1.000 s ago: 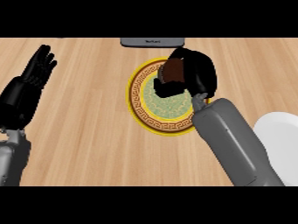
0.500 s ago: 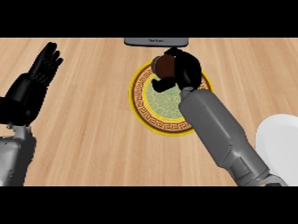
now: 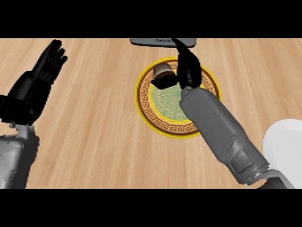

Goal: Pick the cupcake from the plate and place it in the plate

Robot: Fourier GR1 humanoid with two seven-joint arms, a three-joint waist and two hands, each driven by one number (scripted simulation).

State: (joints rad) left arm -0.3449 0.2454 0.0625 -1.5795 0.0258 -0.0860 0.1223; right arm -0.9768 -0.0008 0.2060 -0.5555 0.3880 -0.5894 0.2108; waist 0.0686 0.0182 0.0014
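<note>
1. R hand (image 3: 188, 66): fingers (image 3: 181, 51) were stretched out nearly straight and held close together, pointing toward the far edge of the counter (image 3: 94, 137). They lay along the right side of the cupcake (image 3: 163, 71), touching it or just beside it. No curl round it could be seen.
2. Dark bit right under the cupcake: thumb or wrapper, couldn't tell.
3. Cupcake sat at the far end of the yellow-rimmed patterned plate (image 3: 154, 117), inside the rim, approx upright.
4. R forearm (image 3: 220, 128) ran from the lower right up across that plate's right half, hiding it.
5. White plate (image 3: 296, 146) was at the right edge, well apart from the cupcake, partly cut off.
6. L hand (image 3: 36, 86) rested at the left, fingers up, straight and slightly fanned, holding nothing.
7. Grey object (image 3: 154, 42) lay at the far edge, just beyond the patterned plate.
</note>
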